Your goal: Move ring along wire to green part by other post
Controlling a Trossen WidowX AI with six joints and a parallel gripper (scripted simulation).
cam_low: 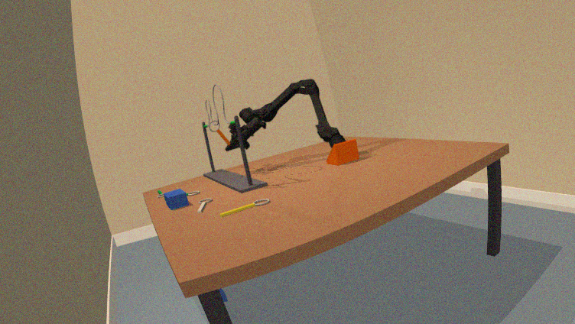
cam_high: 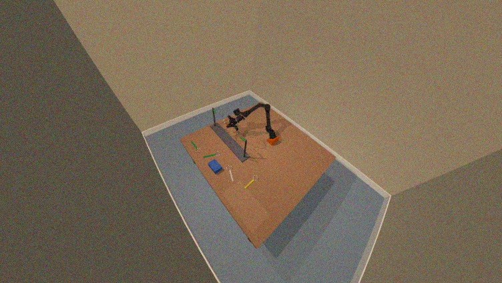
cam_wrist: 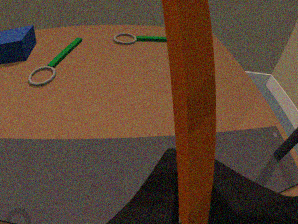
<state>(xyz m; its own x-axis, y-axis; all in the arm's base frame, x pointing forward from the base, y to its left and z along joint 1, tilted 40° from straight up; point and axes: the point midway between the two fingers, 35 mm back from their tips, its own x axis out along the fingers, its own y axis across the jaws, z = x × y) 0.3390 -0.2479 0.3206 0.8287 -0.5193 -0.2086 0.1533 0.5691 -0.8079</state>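
My gripper (cam_high: 230,125) (cam_low: 228,147) (cam_wrist: 180,155) is shut on the orange handle (cam_low: 222,137) (cam_wrist: 192,90), which slopes up from the fingers to the ring (cam_low: 209,126). In the exterior view the ring is between the posts, at the low stretch between the two tall loops of the thin grey wire (cam_low: 222,100). The wire seems to pass through it; whether they touch I cannot tell. The far post (cam_high: 213,119) (cam_low: 208,148) and near post (cam_high: 245,149) (cam_low: 244,154) carry green parts at their tops. The near green part (cam_high: 243,139) (cam_low: 232,122) is close to the arm in the exterior view.
The posts stand on a dark base plate (cam_high: 228,140) (cam_low: 233,179) (cam_wrist: 90,175). Beyond it lie a blue block (cam_high: 215,166) (cam_low: 176,199) (cam_wrist: 17,45), a yellow-handled ring (cam_high: 249,183) (cam_low: 237,209), a white-handled ring (cam_high: 231,175) (cam_low: 202,206) and two green-handled rings.
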